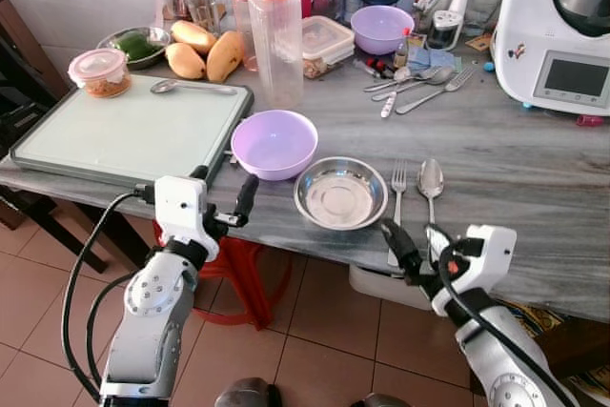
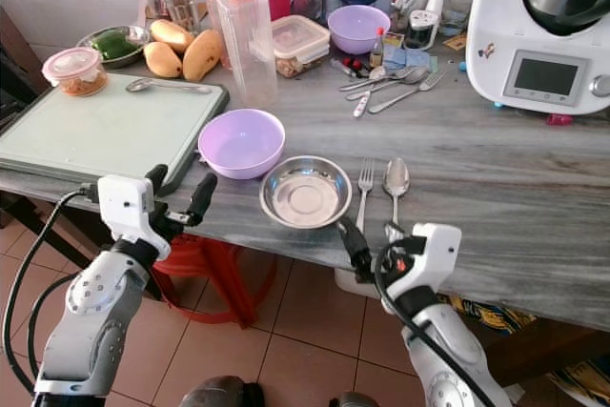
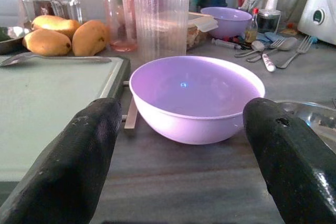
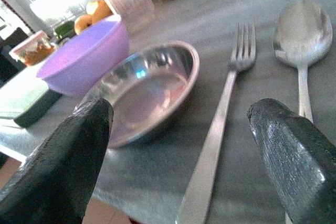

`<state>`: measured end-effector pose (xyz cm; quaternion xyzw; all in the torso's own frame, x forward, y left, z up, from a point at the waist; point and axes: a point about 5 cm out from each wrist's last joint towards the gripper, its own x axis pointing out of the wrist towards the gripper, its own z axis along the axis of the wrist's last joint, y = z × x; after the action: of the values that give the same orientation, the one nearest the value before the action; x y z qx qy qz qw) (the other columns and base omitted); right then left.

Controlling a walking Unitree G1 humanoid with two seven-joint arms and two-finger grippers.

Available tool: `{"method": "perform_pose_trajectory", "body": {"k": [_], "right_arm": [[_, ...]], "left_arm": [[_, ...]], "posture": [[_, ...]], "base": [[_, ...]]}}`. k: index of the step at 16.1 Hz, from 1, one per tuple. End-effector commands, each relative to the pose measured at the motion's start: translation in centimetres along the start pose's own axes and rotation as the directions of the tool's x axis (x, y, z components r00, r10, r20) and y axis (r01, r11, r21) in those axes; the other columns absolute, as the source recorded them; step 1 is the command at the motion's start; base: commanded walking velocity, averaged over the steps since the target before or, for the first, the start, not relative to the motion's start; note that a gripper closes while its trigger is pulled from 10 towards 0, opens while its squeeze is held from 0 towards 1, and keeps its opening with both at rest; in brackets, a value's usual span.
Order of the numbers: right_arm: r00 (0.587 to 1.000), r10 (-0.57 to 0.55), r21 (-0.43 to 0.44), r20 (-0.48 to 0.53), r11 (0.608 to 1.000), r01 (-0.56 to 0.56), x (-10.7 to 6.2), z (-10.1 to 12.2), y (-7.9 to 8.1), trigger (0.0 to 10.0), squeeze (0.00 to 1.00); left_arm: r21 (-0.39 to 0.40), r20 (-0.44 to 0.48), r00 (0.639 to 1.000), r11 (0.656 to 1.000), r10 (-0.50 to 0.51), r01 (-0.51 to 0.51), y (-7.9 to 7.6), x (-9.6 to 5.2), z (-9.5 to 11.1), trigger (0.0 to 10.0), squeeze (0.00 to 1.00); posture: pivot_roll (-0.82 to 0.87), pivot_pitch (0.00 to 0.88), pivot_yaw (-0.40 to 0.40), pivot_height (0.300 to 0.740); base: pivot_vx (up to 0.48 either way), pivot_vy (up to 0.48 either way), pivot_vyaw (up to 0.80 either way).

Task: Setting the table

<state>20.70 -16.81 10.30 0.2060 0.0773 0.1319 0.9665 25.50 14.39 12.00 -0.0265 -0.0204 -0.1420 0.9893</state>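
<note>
Landmark: steel plate (image 1: 340,194) near the front edge of the grey table (image 1: 534,169).
Purple bowl (image 1: 274,143): just beside the plate, on its left and slightly behind.
Fork (image 1: 396,199): just right of the plate.
Spoon (image 1: 431,188): right of the fork.
Left gripper (image 1: 224,199): fingers spread, empty, at the table edge in front of the bowl.
Right gripper (image 1: 415,247): fingers spread, empty, at the table edge by the fork's handle.
</note>
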Motion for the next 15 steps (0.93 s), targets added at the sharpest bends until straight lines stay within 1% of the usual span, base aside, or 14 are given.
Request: {"method": "perform_pose_trajectory", "body": {"k": [1,2,3,4,5,6,7,8,9,10,11,12,15], "right_arm": [[0.999,0.015,-0.025,0.038,1.0,-0.014,0.2,0.9,0.6,10.0,0.0],[0.998,0.018,-0.061,0.059,0.998,-0.014,0.4,1.3,0.9,10.0,0.0],[0.995,0.004,-0.123,0.096,0.992,0.008,0.7,2.0,1.1,10.0,0.0],[0.99,-0.042,-0.194,0.137,0.979,0.069,1.0,2.7,1.0,10.0,0.0],[0.982,-0.085,-0.236,0.169,0.964,0.124,1.3,3.2,0.8,10.0,0.0],[0.979,-0.1,-0.266,0.179,0.953,0.146,1.4,3.3,0.6,10.0,0.0],[0.971,-0.122,-0.308,0.205,0.934,0.183,1.5,3.6,0.3,10.0,0.0],[0.968,-0.135,-0.317,0.213,0.927,0.199,1.5,3.7,0.1,10.0,0.0],[0.956,-0.175,-0.324,0.237,0.913,0.247,1.6,4.1,-0.4,10.0,0.0],[0.954,-0.178,-0.329,0.243,0.909,0.254,1.6,4.2,-0.5,10.0,0.0],[0.942,-0.201,-0.345,0.27,0.893,0.289,1.7,4.8,-1.0,10.0,0.0],[0.934,-0.218,-0.345,0.284,0.885,0.312,1.7,5.1,-1.3,10.0,0.0],[0.933,-0.217,-0.361,0.288,0.878,0.315,1.9,5.0,-1.3,10.0,0.0]], "left_arm": [[0.006,-0.014,1.0,1.0,0.005,-0.005,0.2,0.0,-0.3,10.0,0.0],[0.008,-0.014,1.0,1.0,0.016,-0.016,0.3,-0.1,-0.3,10.0,0.0],[0.009,-0.019,0.999,0.999,0.047,-0.046,0.5,0.0,-0.2,10.0,0.0],[0.044,-0.034,0.993,0.992,0.116,-0.115,0.9,0.2,-0.4,10.0,0.0],[0.056,-0.046,0.986,0.986,0.161,-0.158,1.2,0.3,-0.6,10.0,0.0],[0.055,-0.048,0.985,0.985,0.167,-0.164,1.2,0.3,-0.7,10.0,0.0],[0.039,-0.052,0.984,0.985,0.168,-0.166,1.2,0.3,-0.9,10.0,0.0],[0.033,-0.054,0.984,0.985,0.169,-0.167,1.2,0.3,-1.0,10.0,0.0],[0.026,-0.06,0.986,0.987,0.158,-0.156,0.9,0.5,-1.3,10.0,0.0],[0.025,-0.06,0.986,0.988,0.155,-0.153,0.8,0.5,-1.4,10.0,0.0],[0.019,-0.047,0.987,0.988,0.152,-0.151,0.6,0.9,-1.2,10.0,0.0],[0.015,-0.035,0.988,0.988,0.152,-0.151,0.6,1.2,-1.0,10.0,0.0],[0.013,-0.024,0.985,0.985,0.171,-0.171,0.7,1.6,-0.7,10.0,0.0]], "posture": [[0.0,0.015,0.071,0.74],[0.0,0.007,0.071,0.74],[0.0,0.002,0.071,0.74],[0.0,0.0,0.071,0.74],[-0.01,0.0,0.069,0.74],[-0.01,0.0,0.066,0.74],[-0.02,0.0,0.069,0.74],[-0.02,0.0,0.068,0.74],[-0.02,0.0,0.066,0.74],[-0.03,0.0,0.066,0.74],[-0.03,0.0,0.061,0.74],[-0.03,0.0,0.059,0.74],[-0.03,0.0,0.053,0.74]], "base": [[0.0,0.0,0.0],[0.0,0.0,0.0],[0.0,0.0,0.0],[0.0,0.0,0.0],[0.0,0.0,0.0],[0.0,0.0,0.0],[0.0,0.0,0.0],[0.0,0.0,0.0],[0.0,0.0,0.0],[0.0,0.0,0.0],[0.0,0.0,0.0],[0.0,0.0,0.0],[0.0,0.0,0.0]]}}
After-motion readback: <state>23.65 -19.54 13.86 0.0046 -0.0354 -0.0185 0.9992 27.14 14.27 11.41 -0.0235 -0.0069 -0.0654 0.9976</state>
